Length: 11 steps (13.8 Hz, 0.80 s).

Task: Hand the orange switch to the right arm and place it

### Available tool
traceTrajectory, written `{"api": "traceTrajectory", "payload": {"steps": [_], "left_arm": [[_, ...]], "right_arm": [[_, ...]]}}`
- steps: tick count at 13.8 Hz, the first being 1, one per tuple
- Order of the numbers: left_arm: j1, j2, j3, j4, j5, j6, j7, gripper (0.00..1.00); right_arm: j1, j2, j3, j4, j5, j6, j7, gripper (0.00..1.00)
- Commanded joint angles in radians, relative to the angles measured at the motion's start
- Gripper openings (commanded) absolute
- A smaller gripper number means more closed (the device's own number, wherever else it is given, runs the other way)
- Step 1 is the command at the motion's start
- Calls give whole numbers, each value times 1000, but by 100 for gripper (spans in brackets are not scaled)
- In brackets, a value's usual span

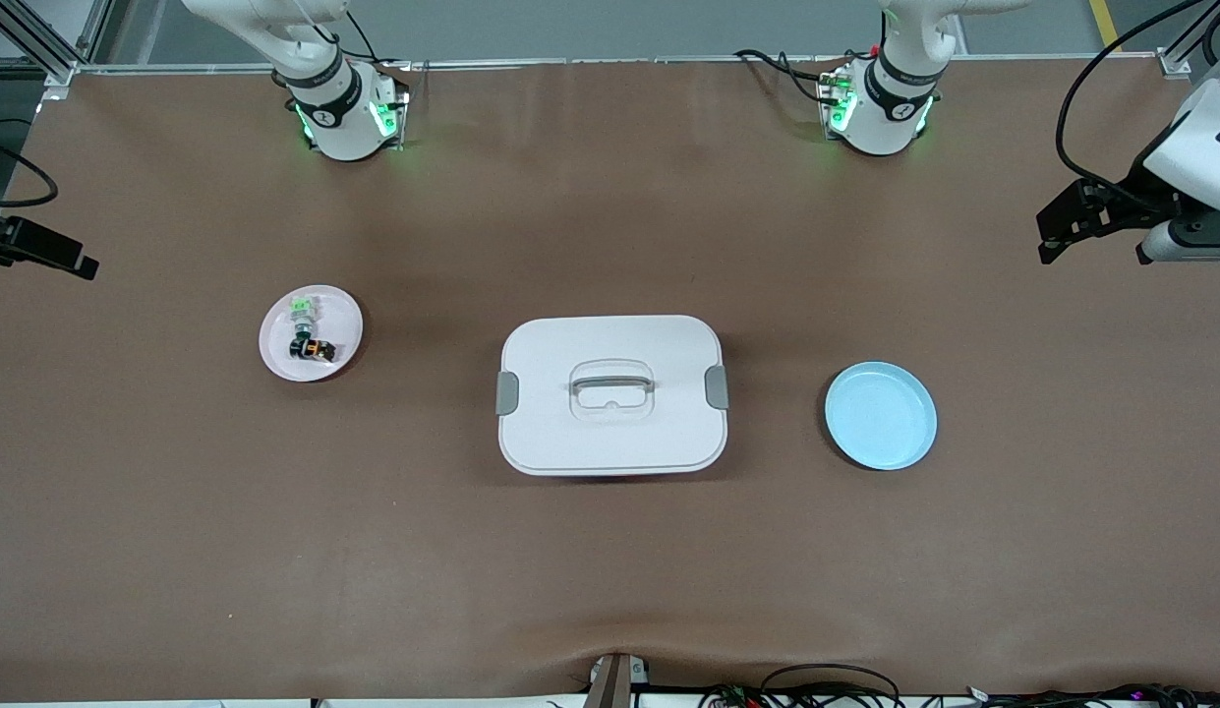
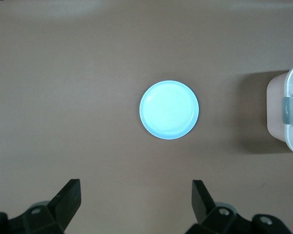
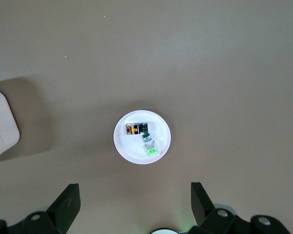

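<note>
The orange switch [image 1: 315, 348], a tiny black block with an orange section, lies on a small white plate [image 1: 339, 320] toward the right arm's end of the table. In the right wrist view the orange switch [image 3: 136, 128] lies on the same plate [image 3: 129, 146], far below. My right gripper [image 3: 135, 190] is open and empty, high over the bare table beside that plate. My left gripper [image 2: 136, 187] is open and empty, high over the table beside an empty light blue plate [image 2: 169, 109].
A pale green-and-white switch [image 1: 300, 313] lies on the white plate beside the orange one. A white lidded box [image 1: 610, 433] with a handle sits mid-table. The light blue plate [image 1: 880, 415] is toward the left arm's end.
</note>
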Motion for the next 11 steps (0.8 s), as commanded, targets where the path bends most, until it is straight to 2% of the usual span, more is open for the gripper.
{"api": "traceTrajectory", "payload": {"steps": [1, 8, 11], "left_arm": [[1, 3, -4, 10, -13, 4, -3, 100], [-4, 11, -5, 10, -13, 4, -3, 100], [-1, 9, -4, 23, -13, 2, 14, 100]], "right_arm": [[15, -51, -19, -51, 19, 2, -11, 100], [13, -144, -2, -181, 13, 74, -12, 100], [13, -147, 4, -183, 7, 80, -12, 100]]}}
